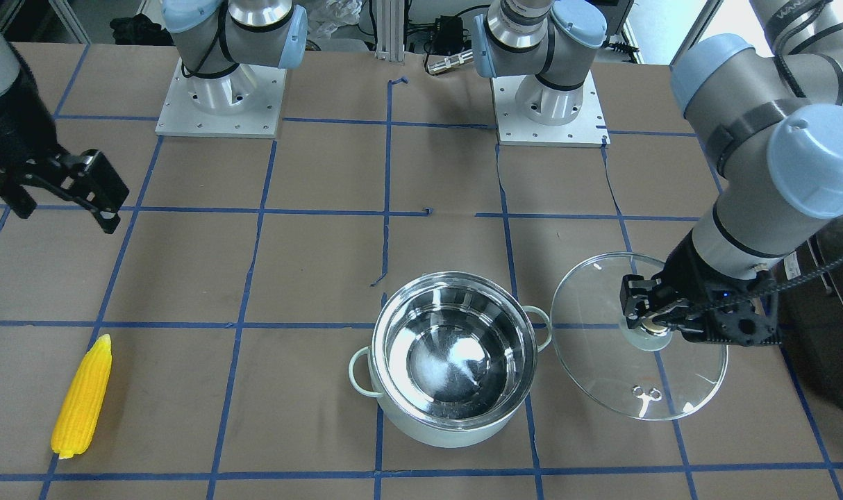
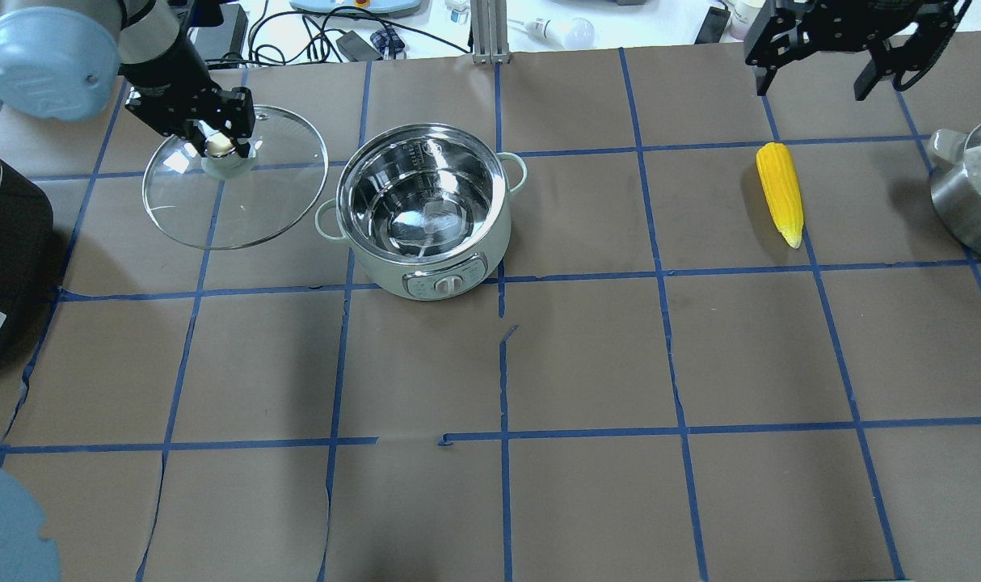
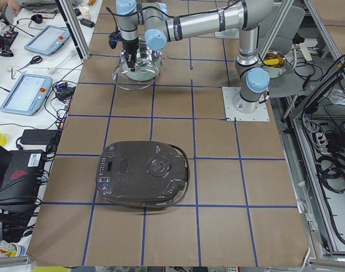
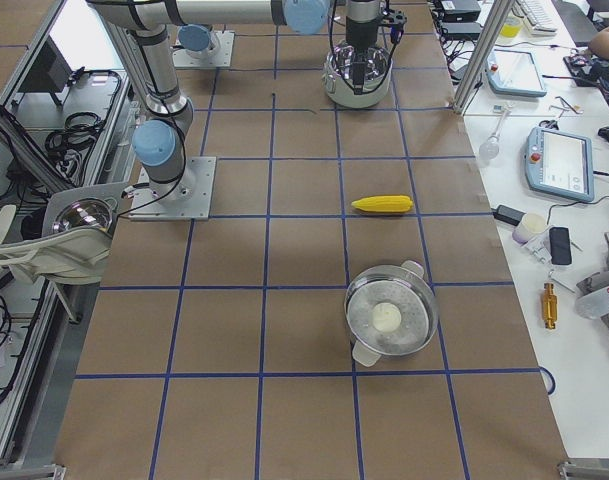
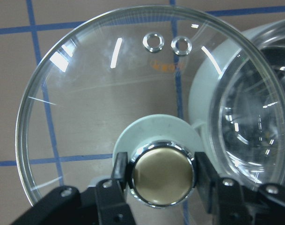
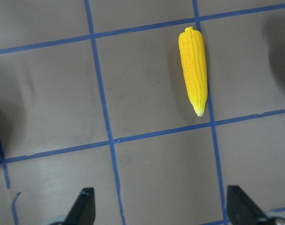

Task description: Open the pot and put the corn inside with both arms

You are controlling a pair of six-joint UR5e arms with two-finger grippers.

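Pot [image 2: 497, 236] mouth uncovered, glass lid [image 2: 240, 202] held just beside it in the left gripper [image 2: 220, 145], corn [image 2: 780, 192] free on all sides, steel pan [image 2: 963, 212] near it

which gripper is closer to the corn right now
Right. The right gripper hovers open close by the corn; the left gripper is far across the table, past the pot, shut on the lid knob.
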